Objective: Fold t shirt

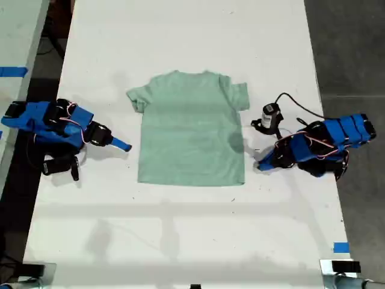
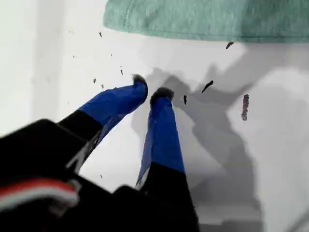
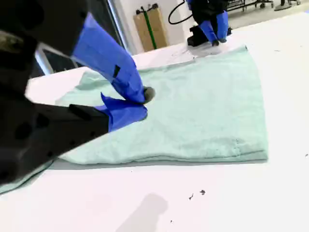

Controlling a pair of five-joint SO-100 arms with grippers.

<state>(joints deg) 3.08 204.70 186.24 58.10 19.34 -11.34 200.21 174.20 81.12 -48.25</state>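
Plenty of bare table [image 1: 180, 241] on the near and far sides. On the exterior view's right, my first gripper [image 1: 264, 162] and a small camera [image 1: 271, 114] with its cable crowd the gap beside the shirt [image 1: 191, 129]. On its left, my second gripper [image 1: 123, 146] leaves a wider lane.

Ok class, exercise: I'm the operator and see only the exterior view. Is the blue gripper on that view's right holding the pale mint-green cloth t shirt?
Observer: No. The first wrist view shows my first gripper with its jaws slightly apart and nothing between them.
Operator: Does it touch the cloth?
Observer: No. Bare white table shows between its tips and the edge of the pale mint-green cloth t shirt.
Operator: Anything beyond the table?
Observer: The second wrist view shows a brown cardboard box standing behind it.
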